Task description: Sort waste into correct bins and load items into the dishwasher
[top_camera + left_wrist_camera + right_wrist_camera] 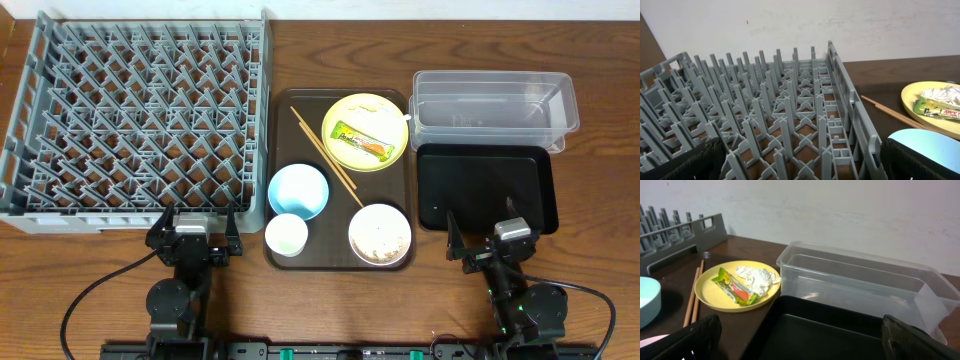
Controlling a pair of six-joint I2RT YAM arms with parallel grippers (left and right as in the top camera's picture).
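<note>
Two black robot arms. The left pincer (195, 224) and right pincer (482, 220) have dark, rough-textured fingers (682, 161). A silver-grey block (515, 232) tops each wrist. Thin black cables (85, 300) loop from both bases.

The brown wooden table (300, 30) carries a large grey dish rack (258, 120) on its left side. A dark brown serving tray (335, 225) lies just beside the rack in the middle. At the right sits a clear plastic tub (495, 100), with a shallow black tray (485, 190) close against its near side.
</note>
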